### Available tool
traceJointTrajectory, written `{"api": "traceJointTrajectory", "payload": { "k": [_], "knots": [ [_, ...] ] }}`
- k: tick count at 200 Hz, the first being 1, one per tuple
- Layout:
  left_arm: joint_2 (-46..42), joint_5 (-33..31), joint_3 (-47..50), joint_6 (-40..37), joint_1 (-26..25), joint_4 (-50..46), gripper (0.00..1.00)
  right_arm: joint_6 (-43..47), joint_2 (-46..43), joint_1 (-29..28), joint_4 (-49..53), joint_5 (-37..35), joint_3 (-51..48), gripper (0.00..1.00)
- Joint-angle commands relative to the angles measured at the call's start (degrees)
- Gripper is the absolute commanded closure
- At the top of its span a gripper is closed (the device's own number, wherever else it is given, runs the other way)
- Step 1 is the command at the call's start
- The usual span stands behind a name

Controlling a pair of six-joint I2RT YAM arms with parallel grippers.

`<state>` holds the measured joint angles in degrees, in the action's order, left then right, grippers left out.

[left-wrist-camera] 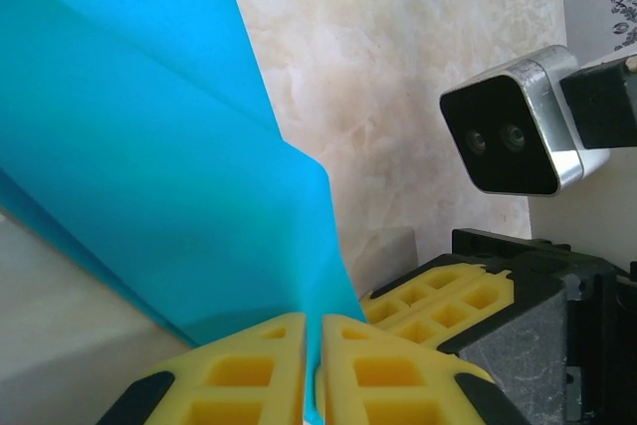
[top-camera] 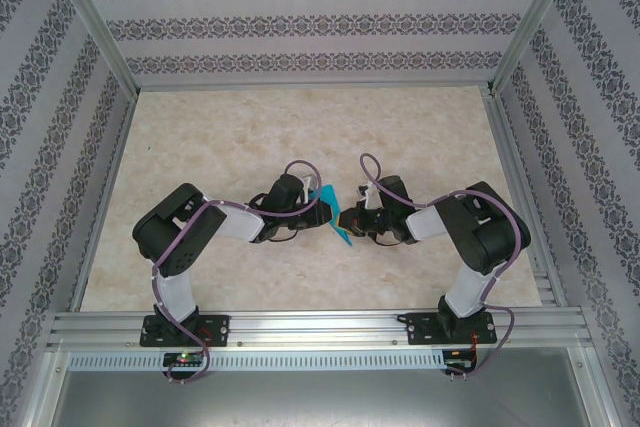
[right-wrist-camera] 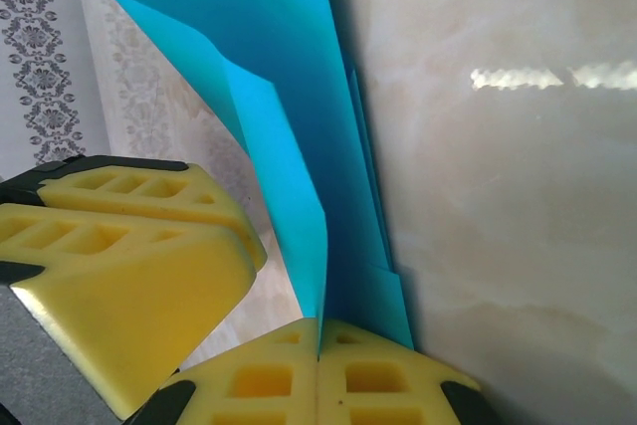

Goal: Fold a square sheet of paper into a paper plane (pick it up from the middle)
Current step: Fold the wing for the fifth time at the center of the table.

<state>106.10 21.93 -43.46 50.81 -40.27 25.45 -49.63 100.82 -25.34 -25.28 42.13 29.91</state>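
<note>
The teal-blue sheet of paper (top-camera: pixel 326 195) is folded into several creased layers and stands on edge above the table's middle, held between both arms. My left gripper (top-camera: pixel 318 213) is closing on it; in the left wrist view the paper (left-wrist-camera: pixel 149 146) fans up and left from the pinch (left-wrist-camera: pixel 314 350). My right gripper (top-camera: pixel 350 220) is shut on the same paper (right-wrist-camera: pixel 289 97), with the yellow pads pressed together (right-wrist-camera: pixel 318 355). The two grippers sit almost touching. How far it has a paper plane's shape I cannot tell from so close.
The table (top-camera: pixel 300 127) is pale marble with aluminium rails along its edges and patterned walls around. In the left wrist view the right arm's fingers (left-wrist-camera: pixel 448 296) and its camera (left-wrist-camera: pixel 508 131) are close by. The left arm's fingers (right-wrist-camera: pixel 129 256) crowd the right wrist view.
</note>
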Motion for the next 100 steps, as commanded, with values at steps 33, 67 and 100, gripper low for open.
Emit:
{"api": "traceJointTrajectory", "payload": {
  "k": [33, 67, 100],
  "knots": [
    [2.64, -1.69, -3.62, -0.69, -0.69, -5.7, 0.9, 2.03, 2.47, 0.03, 4.4, -2.05, 0.04, 0.98],
    [2.96, -3.89, -4.78, -0.19, -0.69, -11.06, 0.92, 2.77, 1.07, -0.06, 6.27, -2.14, 0.54, 0.93],
    [3.27, -5.17, -5.85, -0.53, -0.77, -14.64, 0.92, 4.2, -1.75, -0.06, 9.8, -2.64, 0.93, 0.85]
  ]
}}
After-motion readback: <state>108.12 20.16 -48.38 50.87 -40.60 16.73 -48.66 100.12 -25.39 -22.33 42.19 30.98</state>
